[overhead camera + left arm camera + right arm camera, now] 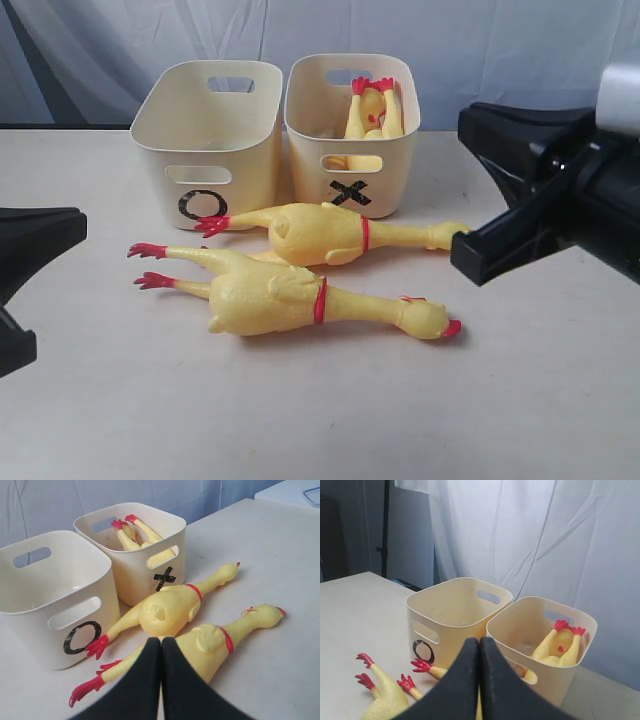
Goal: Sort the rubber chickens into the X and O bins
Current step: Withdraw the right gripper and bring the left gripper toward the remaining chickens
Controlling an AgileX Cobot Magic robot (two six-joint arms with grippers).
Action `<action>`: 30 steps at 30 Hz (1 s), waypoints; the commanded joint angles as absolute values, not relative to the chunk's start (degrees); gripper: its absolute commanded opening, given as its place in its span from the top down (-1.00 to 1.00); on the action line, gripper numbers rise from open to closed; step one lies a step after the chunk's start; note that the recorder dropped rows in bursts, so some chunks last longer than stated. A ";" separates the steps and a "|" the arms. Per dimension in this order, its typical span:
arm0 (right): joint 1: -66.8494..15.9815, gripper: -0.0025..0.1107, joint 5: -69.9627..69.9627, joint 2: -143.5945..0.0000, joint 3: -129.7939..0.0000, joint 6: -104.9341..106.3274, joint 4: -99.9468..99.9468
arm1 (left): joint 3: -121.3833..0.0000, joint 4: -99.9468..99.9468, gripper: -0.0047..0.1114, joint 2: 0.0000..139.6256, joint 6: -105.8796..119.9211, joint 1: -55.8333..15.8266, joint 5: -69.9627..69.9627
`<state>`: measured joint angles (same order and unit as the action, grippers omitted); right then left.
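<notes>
Two cream bins stand side by side at the back, the O bin (205,140) on the left and the X bin (352,130) on the right. One rubber chicken (372,110) stands head down in the X bin, red feet up. No chicken shows in the O bin (50,590). Two large rubber chickens lie on the table before the bins, the rear one (330,232) and the front one (290,297), feet pointing left. My left gripper (161,640) hangs shut and empty to the left of the front chicken (215,642). My right gripper (479,641) is shut and empty, raised at the right, facing the bins.
A pale table (320,420) carries everything, with a white curtain (450,40) behind the bins. In the exterior view the left gripper (80,228) sits at the left edge and the right gripper (462,255) ends near the rear chicken's head.
</notes>
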<state>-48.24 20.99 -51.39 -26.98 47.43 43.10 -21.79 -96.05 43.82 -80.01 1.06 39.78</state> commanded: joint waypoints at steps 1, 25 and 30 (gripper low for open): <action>-50.34 0.97 25.81 -51.73 -25.43 47.74 42.68 | -22.10 -95.76 0.89 44.00 -77.64 1.03 39.39; -50.47 0.97 22.68 -52.95 -25.43 47.74 51.95 | -40.86 -91.42 0.11 80.95 -47.25 -16.68 39.50; -50.47 0.97 23.65 -52.95 -25.43 47.74 54.22 | -49.83 -91.30 0.11 92.01 -47.36 -26.79 36.07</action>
<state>-50.43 22.19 -52.83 -25.81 47.53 53.77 -47.37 -91.58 88.04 -47.29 -23.93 37.60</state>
